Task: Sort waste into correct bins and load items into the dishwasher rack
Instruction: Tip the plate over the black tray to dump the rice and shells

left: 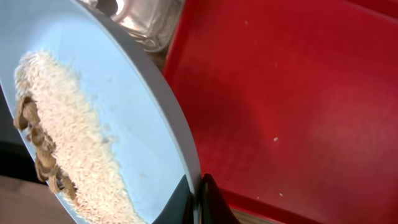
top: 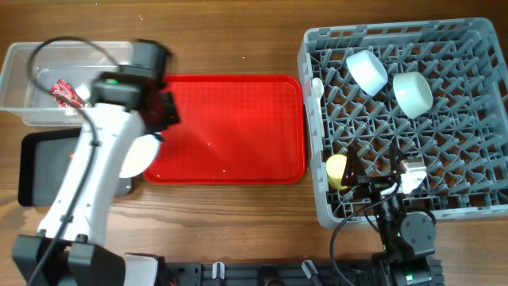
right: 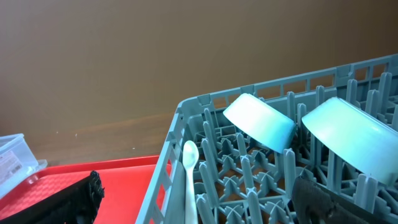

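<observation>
Left wrist: tilted round glossy plate (left: 146,102); granular rice (left: 74,146); matte red tray (left: 298,93).

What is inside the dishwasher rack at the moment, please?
Two mint bowls lie upturned toward the back, a yellow cup sits at the front left, and a white spoon leans on the left wall. The right gripper covers some of the rack floor.

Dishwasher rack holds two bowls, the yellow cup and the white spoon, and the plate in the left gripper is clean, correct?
No, the plate is not clean: the left wrist view shows rice grains and beige food scraps on it, tilted in the left gripper. The rest holds: the dishwasher rack has two bowls, the yellow cup and the white spoon.
</observation>
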### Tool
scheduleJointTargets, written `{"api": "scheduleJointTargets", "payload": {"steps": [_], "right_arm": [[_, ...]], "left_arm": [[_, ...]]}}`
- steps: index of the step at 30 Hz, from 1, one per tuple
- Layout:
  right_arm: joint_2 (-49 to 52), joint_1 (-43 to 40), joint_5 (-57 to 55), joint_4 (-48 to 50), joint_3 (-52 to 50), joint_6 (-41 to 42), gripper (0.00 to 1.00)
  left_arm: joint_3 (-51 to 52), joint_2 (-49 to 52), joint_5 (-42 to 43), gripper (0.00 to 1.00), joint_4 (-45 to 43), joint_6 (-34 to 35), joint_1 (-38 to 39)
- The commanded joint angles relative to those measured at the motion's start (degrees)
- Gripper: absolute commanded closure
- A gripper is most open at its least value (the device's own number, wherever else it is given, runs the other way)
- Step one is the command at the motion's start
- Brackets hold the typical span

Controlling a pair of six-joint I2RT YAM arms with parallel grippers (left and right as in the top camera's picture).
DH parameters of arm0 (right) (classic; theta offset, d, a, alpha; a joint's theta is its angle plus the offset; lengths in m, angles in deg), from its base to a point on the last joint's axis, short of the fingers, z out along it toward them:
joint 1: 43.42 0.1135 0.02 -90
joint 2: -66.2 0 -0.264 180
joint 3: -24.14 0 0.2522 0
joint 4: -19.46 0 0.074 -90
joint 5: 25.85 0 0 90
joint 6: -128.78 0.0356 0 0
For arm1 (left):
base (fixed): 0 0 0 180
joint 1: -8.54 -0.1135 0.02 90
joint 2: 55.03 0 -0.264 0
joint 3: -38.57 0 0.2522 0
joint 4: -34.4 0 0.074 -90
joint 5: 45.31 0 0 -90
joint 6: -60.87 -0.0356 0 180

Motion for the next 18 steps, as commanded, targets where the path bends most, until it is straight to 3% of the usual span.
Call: {"api": "scheduleJointTargets", "payload": {"steps": [1,6,18], "right_arm": [[-0.46,-0.24,0.35,0.15,-0.07,0.9,0.0],[-0.46,-0.24,0.35,0.15,-0.07,0.9,0.0],[-0.46,-0.24,0.35,0.15,-0.07,0.87,0.0]], "left_arm": [[-0.85,-1.03,6.84,0.96,-1.86,-7.67,-10.62],[-0.79,-1.03,17.7,0.96,-3.85,-7.82,-23.1],[2.03,-1.07,57.81,0.96,-4.94,-20.87,-43.89]]}}
